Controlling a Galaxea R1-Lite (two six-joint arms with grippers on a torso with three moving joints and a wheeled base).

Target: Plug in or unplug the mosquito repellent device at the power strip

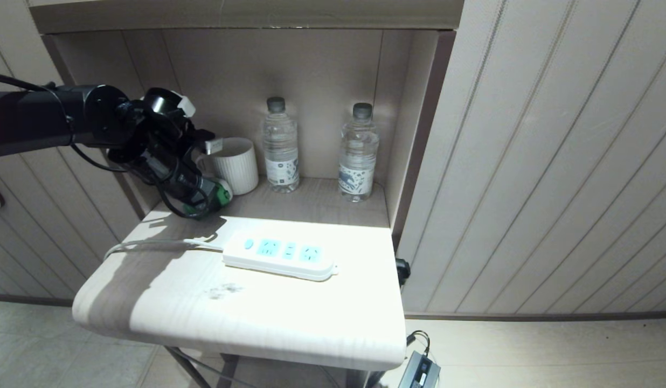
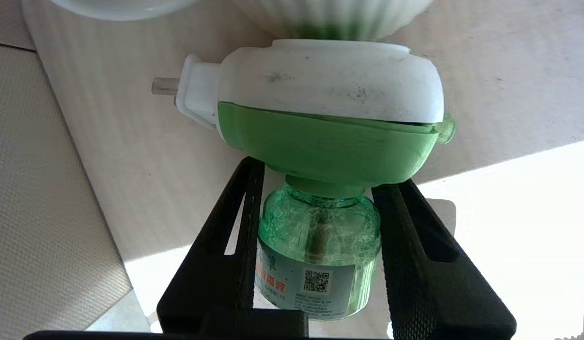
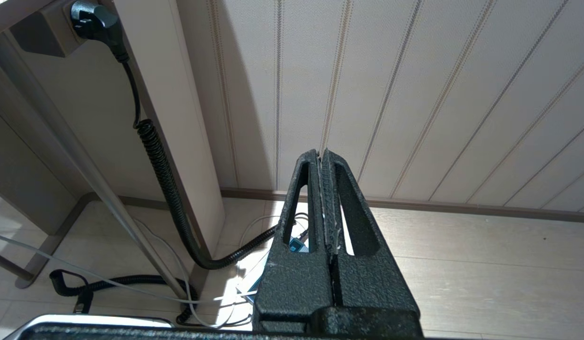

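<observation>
Left gripper (image 2: 318, 245) closed around the bottle of the mosquito repellent device (image 2: 320, 141) at the back left of the table (image 1: 247, 318).

In the head view the device (image 1: 217, 195) sat at about ten o'clock from the power strip (image 1: 282, 256), well apart from it and just in front of the white mug (image 1: 236, 164). The wrist view showed both black fingers (image 2: 405, 245) flanking the green bottle and pinching its sides; the white cap with its prongs pointed away from the strip. The strip lay flat near the table's centre, sockets unoccupied, its cord (image 1: 150, 246) running off toward nine o'clock. Two water bottles (image 1: 281, 145) stood at twelve o'clock in the alcove. The right gripper (image 3: 322, 198) was held well above the floor, fingers pressed together, holding nothing.
</observation>
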